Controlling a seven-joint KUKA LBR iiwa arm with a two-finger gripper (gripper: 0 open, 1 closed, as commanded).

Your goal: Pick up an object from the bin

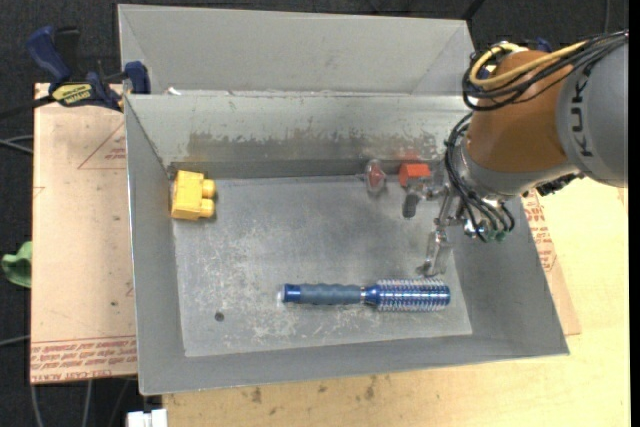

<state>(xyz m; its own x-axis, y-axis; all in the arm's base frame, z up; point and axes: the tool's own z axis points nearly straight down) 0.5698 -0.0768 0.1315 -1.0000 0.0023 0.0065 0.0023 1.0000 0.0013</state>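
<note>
grey bin (150,215), arm (520,125) hiding its right wall, gripper (432,265) beside blue brush (365,295).

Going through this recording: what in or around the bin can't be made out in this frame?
- Small red-orange thing by the far wall, camera view: too small to name.
- Pale thing left of it: too small and blurred to name.
- Far right corner of the bin: hidden under the arm's orange cover.
- Whether the gripper touches the blue brush just below it: its height cannot be judged from above.
</note>
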